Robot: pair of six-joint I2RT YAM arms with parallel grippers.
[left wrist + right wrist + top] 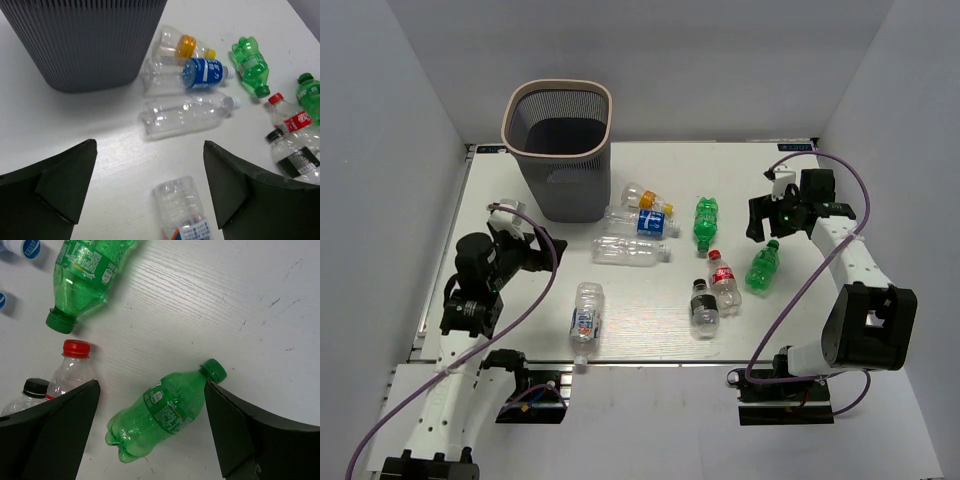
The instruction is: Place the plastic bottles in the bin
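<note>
On your left gripper (150, 150) the jaws stand wide apart, holding nothing, near a clear bottle (182, 212) lying on the table (650, 325). Your right gripper (151, 390) is spread just as wide, empty, near a green bottle (160, 415). The other six bottles (632, 251) lie between them; the bin (560, 150) stands upright at the far left

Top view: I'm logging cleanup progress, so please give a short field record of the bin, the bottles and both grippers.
bin: upright, far left of the table; no bottle seen inside
bottles: eight, all lying on the table
green bottles: two, right of middle
left gripper: open, empty, over the table by the near clear bottle
right gripper: open, empty, above the nearer green bottle
</note>
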